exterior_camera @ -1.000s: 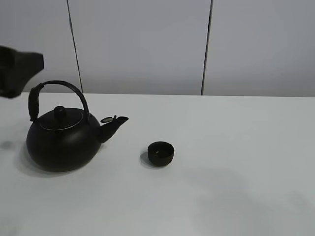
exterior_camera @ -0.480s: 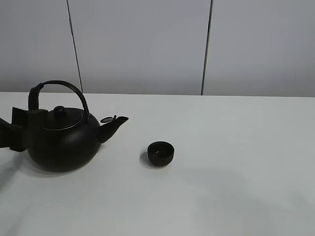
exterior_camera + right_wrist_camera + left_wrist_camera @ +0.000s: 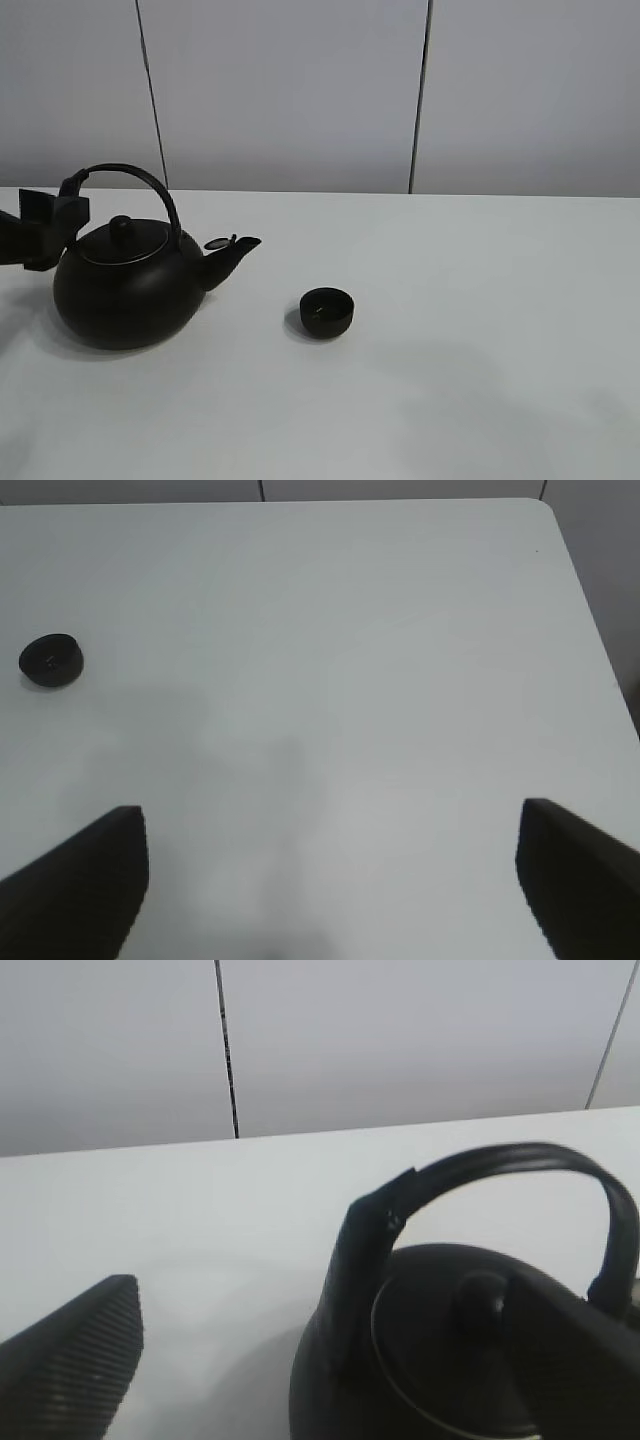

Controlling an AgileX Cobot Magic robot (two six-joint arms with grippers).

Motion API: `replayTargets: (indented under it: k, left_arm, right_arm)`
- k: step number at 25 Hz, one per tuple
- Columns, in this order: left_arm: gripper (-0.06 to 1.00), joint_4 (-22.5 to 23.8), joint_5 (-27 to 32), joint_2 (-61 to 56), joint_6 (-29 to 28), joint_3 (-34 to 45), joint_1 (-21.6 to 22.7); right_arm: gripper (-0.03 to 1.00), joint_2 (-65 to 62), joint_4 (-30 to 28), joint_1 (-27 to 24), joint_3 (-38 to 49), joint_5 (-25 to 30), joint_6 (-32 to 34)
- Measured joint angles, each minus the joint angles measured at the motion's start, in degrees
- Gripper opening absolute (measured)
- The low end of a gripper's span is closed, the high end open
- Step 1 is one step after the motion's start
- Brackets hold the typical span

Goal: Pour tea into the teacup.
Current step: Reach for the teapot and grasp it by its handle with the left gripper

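The teacup (image 3: pixel 327 312) is a tiny matte-black cup standing upright on the white table, to the right of the kettle's spout. It also shows far off in the right wrist view (image 3: pixel 50 661). The big black kettle (image 3: pixel 125 292) stands upright with its arched handle (image 3: pixel 130 174) up. My left gripper (image 3: pixel 58 224) is open at the handle's left end; in the left wrist view the handle (image 3: pixel 365 1260) stands between the fingers (image 3: pixel 75 1360). My right gripper (image 3: pixel 328 890) is open and empty over bare table. No tea stream shows.
The white table (image 3: pixel 480 350) runs to a grey panelled wall behind. Its right edge and far right corner show in the right wrist view (image 3: pixel 590 630).
My left gripper came down from the upper left to beside the kettle, then rose slightly to the handle's left end. Kettle and teacup have not moved.
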Motion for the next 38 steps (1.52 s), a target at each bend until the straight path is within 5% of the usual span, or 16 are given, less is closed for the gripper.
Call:
replayTargets:
  k: [12,23,38]
  left_arm:
    - [0.7,0.29,8.81,0.31,-0.06,-5.74,0.34]
    - [0.7,6.22,12.46,0.35,-0.23,-7.6,4.31]
    - [0.7,8.82,10.06,5.77,-2.73,-12.16,4.77]
  right_arm:
    - [0.69,0.0,0.0,0.0,0.0,0.0,0.0]
    - [0.69,0.0,0.0,0.0,0.0,-0.14,0.0]
    - [0.69,0.0,0.0,0.0,0.0,-0.14,0.0]
